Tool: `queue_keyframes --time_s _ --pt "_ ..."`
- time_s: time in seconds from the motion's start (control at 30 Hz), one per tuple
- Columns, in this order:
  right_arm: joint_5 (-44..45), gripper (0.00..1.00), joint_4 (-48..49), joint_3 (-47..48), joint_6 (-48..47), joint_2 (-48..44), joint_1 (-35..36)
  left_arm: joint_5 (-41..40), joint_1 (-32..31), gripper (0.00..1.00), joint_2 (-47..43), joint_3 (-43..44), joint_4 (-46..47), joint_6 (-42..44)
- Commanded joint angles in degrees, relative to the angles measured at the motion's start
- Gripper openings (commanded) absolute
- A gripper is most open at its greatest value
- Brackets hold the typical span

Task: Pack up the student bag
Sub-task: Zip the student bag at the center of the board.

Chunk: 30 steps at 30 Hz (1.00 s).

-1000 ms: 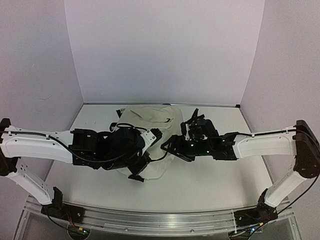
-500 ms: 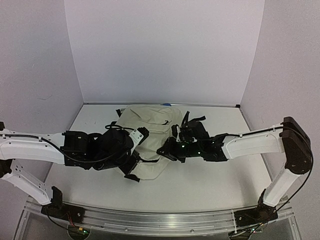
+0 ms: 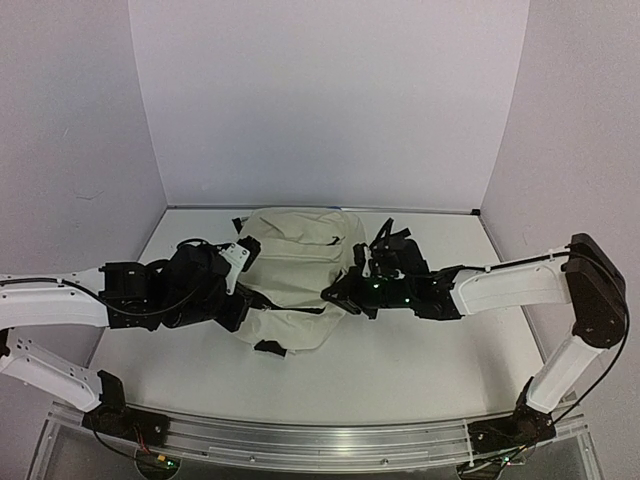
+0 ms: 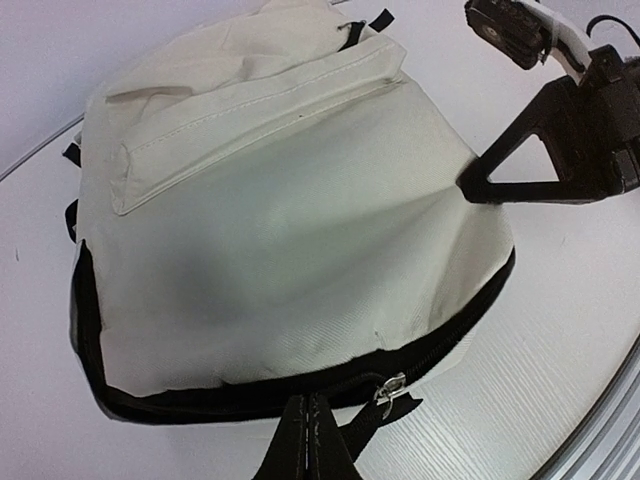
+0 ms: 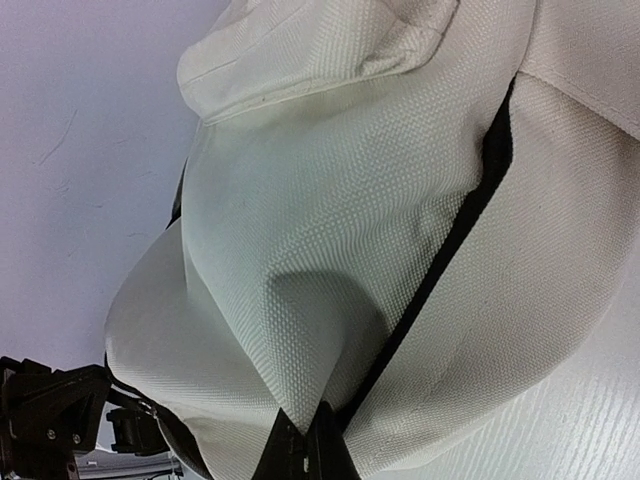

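We see the student bag [image 3: 297,272] lying mid-table [image 3: 430,350], pinched from both sides.
Since a second ago more of its cream face shows, spread flatter, because the left arm has drawn back leftward; the left gripper [image 4: 310,432], jaws closed, nips the bag's black pull tab on the metal zipper slider [image 4: 390,390]; the right gripper [image 5: 310,440], wide a second ago, now clamps a fold of cream fabric at the bag's right side.
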Motion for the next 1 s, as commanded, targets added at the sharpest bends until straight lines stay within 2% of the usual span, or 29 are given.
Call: queue_keyframes --time_s 0.0,0.4,0.7,0.8,0.97 --pt "6.7 0.0 -2.4 -2.1 -0.1 -2.0 -3.5 -1.5 3.2 0.0 -4.3 -1.5 0.4 0.0" --pt "8.2 0.0 -3.2 -3.8 -1.2 -3.8 -5.4 5.0 14.5 0.0 -7.2 -7.1 9.0 1.6" --pt "9.8 0.0 -4.3 -4.9 -2.2 -6.0 -6.1 6.9 16.7 0.0 -7.6 -7.7 10.5 0.8" --pt "10.1 0.0 -4.5 -5.5 -2.3 -6.2 -6.3 6.8 19.0 0.0 -6.0 -8.4 9.7 -0.1" --pt "10.9 0.0 -5.0 -6.0 -2.2 -7.7 -6.5 8.6 24.1 0.0 -6.7 -12.0 14.6 -1.3"
